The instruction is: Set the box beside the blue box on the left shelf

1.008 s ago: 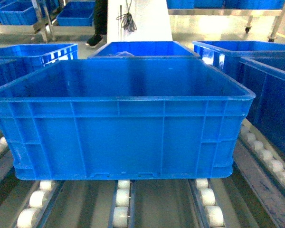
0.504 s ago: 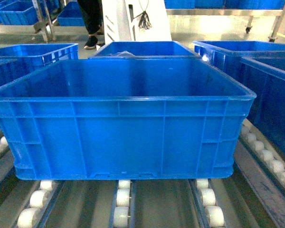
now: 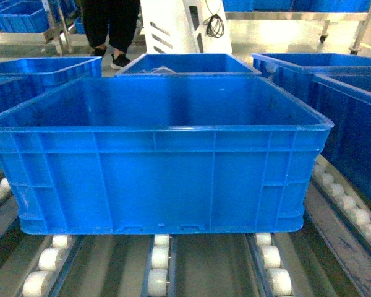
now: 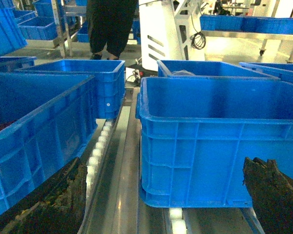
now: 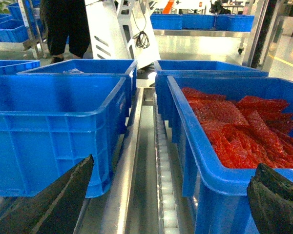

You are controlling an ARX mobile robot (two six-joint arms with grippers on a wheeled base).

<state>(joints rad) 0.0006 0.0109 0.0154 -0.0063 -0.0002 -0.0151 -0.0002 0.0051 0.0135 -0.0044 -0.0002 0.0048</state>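
I see the box (image 3: 157,158) sitting on the left shelf (image 3: 159,266) rollers, straight ahead of me. Another crate (image 3: 185,62) stands directly behind it. To its left sits a neighbouring crate (image 4: 36,122), to its right a crate of packets (image 5: 234,141), each across a rail. A person (image 3: 111,28) stands beyond.

Your head camera looks forward and slightly down, close on the large open-topped bright-blue plastic crate (image 3: 161,154) sitting on the grey metal roller rack (image 3: 157,263). Left wrist camera sits low, facing forward past the crate's left corner (image 4: 219,141). Right wrist camera sits low past its right corner (image 5: 53,126). All three share this crate.
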